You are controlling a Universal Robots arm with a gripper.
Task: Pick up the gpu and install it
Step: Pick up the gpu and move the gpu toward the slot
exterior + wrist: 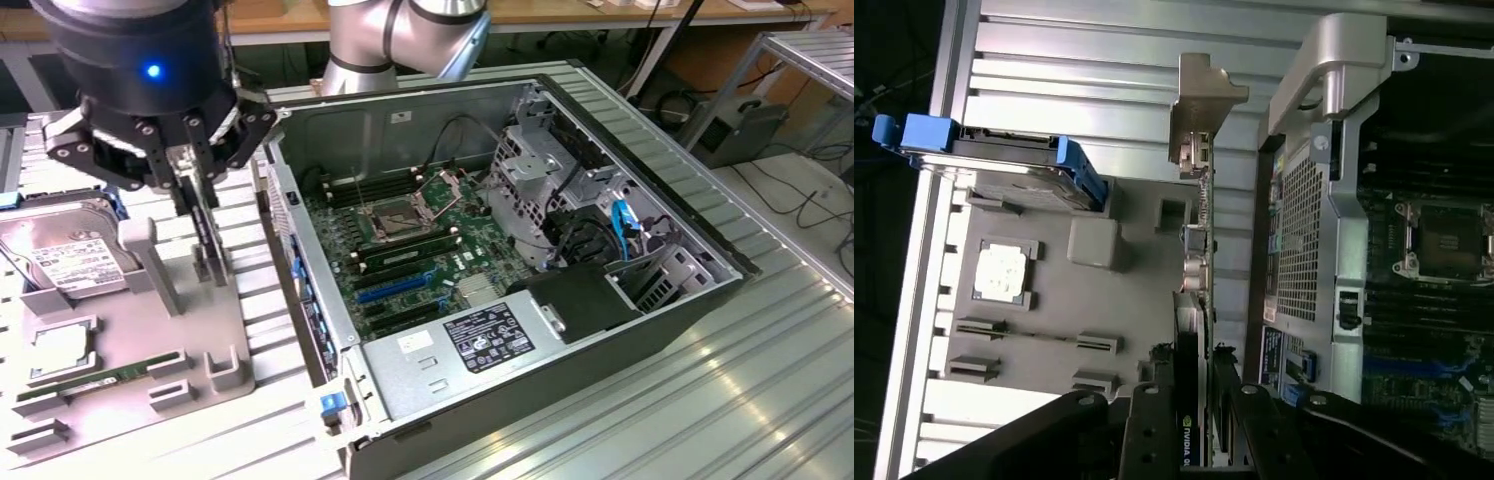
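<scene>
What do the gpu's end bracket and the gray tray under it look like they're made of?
The gpu end bracket: probably bare sheet metal, silvery, thin, with a bent lip. The gray tray: likely matte plastic, dull and uniform without glints, though painted metal can't be excluded.

We see the gripper (203, 205) clamping the gpu (211, 250) upright, w/ a grey holder post (150, 262) just beside it. Btwn gpu & motherboard (414, 250) stands the case wall (283, 220). Above the motherboard we've open room. Drive cage (534, 180) & cables (594, 235) crowd it on the exterior view's right, and the PSU (461, 345) shuts off one end.
</scene>
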